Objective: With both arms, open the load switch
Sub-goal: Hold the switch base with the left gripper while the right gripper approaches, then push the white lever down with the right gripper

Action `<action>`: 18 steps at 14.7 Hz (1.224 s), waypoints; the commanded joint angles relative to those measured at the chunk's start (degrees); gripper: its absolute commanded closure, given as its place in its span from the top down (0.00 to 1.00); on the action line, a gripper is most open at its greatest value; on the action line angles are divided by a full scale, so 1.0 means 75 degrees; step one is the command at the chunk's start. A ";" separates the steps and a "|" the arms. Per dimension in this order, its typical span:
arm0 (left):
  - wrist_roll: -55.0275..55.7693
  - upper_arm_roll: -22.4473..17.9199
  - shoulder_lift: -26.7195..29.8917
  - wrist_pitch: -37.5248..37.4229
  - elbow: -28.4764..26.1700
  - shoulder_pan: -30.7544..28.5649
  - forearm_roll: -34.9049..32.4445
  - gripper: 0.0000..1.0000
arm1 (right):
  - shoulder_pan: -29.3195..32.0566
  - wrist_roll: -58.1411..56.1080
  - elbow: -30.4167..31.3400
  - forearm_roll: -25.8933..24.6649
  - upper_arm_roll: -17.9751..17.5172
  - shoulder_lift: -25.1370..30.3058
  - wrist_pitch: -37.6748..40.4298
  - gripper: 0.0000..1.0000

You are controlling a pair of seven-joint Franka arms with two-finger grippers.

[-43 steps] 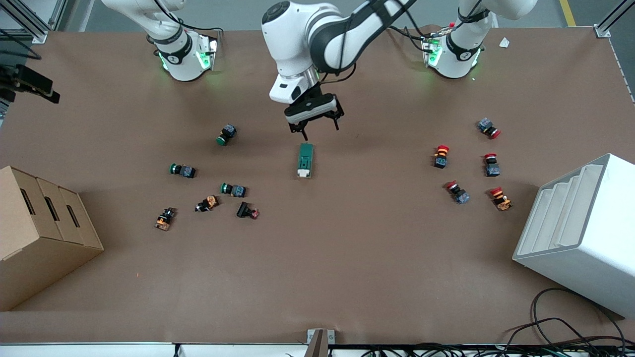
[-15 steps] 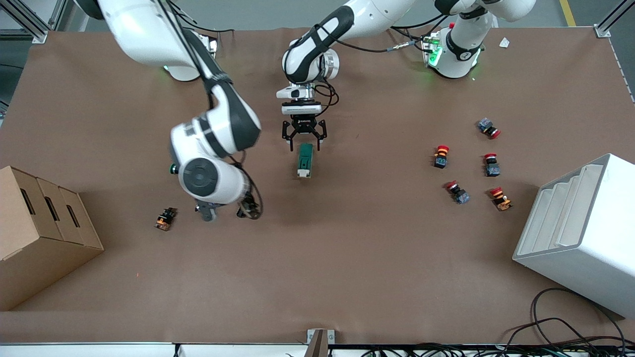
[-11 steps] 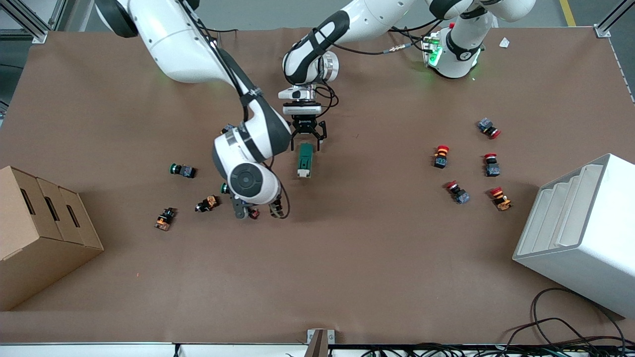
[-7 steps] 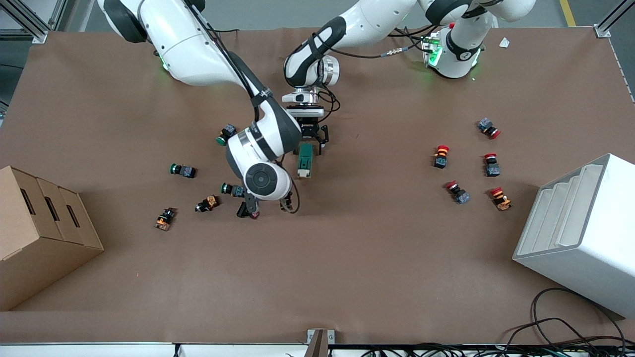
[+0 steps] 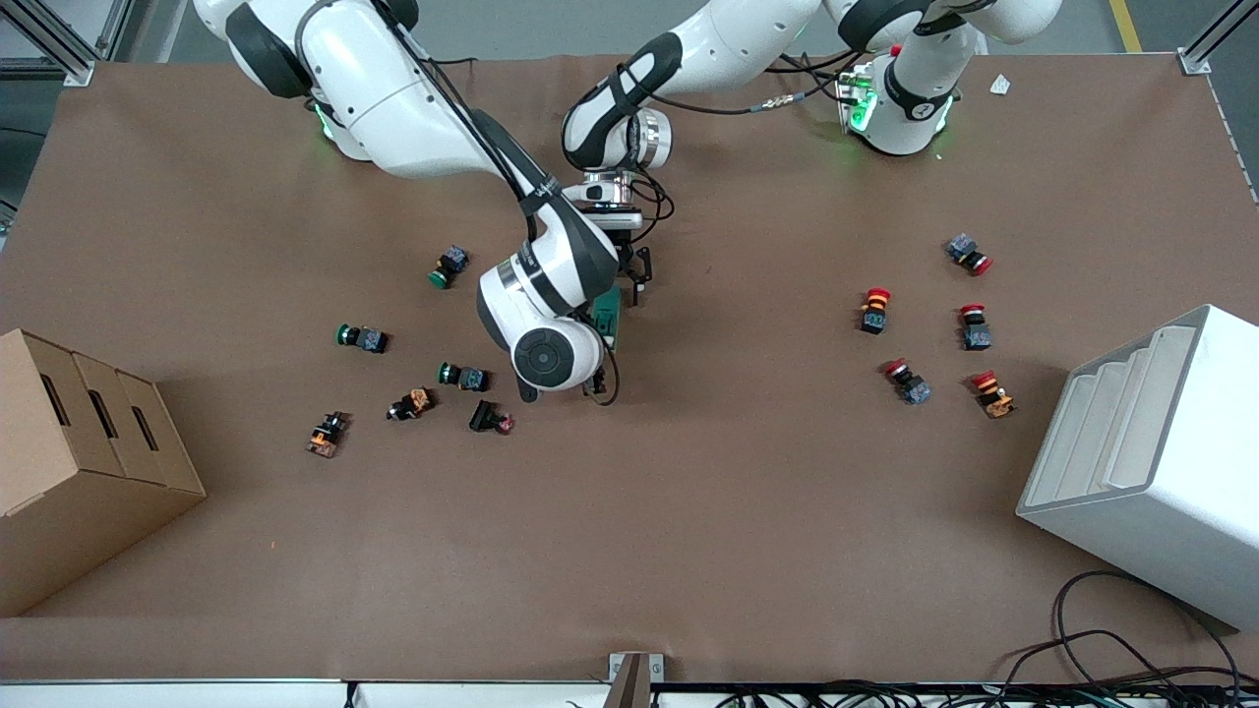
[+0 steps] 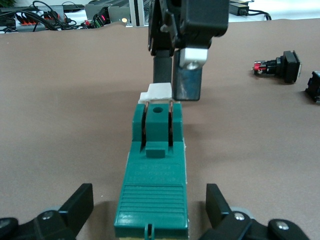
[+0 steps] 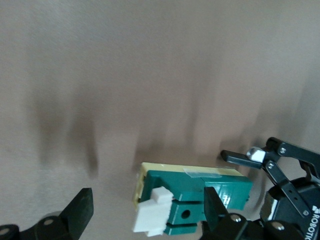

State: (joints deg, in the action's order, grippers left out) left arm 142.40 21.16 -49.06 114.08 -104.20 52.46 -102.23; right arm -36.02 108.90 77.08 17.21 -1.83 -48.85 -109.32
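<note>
The load switch (image 6: 155, 170), a dark green block with a white lever (image 6: 159, 91), lies flat at mid-table, partly covered by the right arm's wrist (image 5: 546, 339) in the front view. My left gripper (image 6: 149, 195) is open and low at the end away from the lever, one finger on each side of the block without touching it. My right gripper (image 7: 147, 200) is open over the lever end (image 7: 152, 215), its opening set along the switch's length. Its fingers (image 6: 189, 80) hang on either side of the lever. Neither gripper holds anything.
Green and orange push buttons (image 5: 464, 376) are scattered toward the right arm's end, the closest black one (image 5: 490, 418) near its wrist. Red-capped buttons (image 5: 873, 310) lie toward the left arm's end. A cardboard box (image 5: 79, 462) and a white bin (image 5: 1151, 462) stand at the table's ends.
The right arm swung in from its end of the table to over the switch's lever end. The left gripper came down to straddle the switch's other end. The switch stayed put.
</note>
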 commanded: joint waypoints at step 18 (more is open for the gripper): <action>0.0127 -0.0043 -0.0161 -0.0117 0.0065 0.0059 -0.0092 1.00 | -0.0213 0.0152 -0.0833 0.0623 -0.0084 0.0010 0.2963 0.95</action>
State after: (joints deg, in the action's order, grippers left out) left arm 142.48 21.15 -49.27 113.50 -104.08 52.61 -102.29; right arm -37.17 109.57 69.07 21.49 -2.54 -48.86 -87.42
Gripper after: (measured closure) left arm 0.000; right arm 0.048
